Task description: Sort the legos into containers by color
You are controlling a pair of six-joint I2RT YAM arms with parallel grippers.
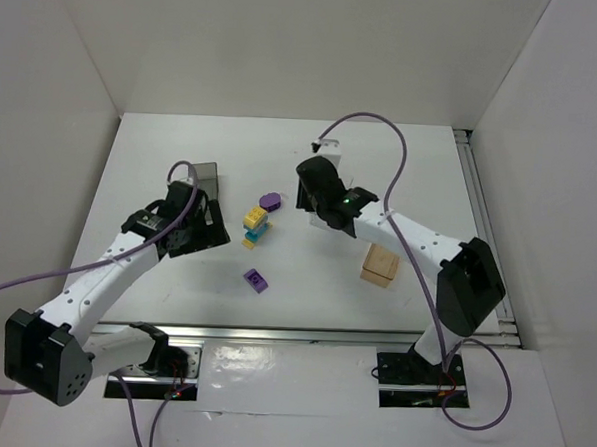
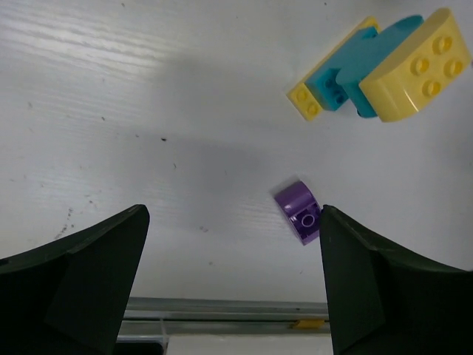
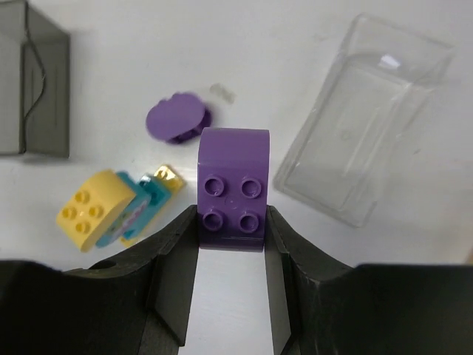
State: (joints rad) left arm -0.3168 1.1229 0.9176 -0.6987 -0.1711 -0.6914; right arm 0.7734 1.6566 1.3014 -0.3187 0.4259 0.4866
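Purple 4-stud brick (image 3: 231, 188), clamped in right gripper (image 3: 231, 225).
Sits square between both fingers, studs facing the wrist camera; clear bin (image 3: 366, 126) nearby. Left gripper (image 2: 233, 218) spread wide, holding nothing; small purple brick (image 2: 299, 213) lies just inside 1 finger.

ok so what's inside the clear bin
Nothing: the right wrist view shows only white table through the clear bin. From the top camera the right arm covers most of it, so that view confirms nothing.
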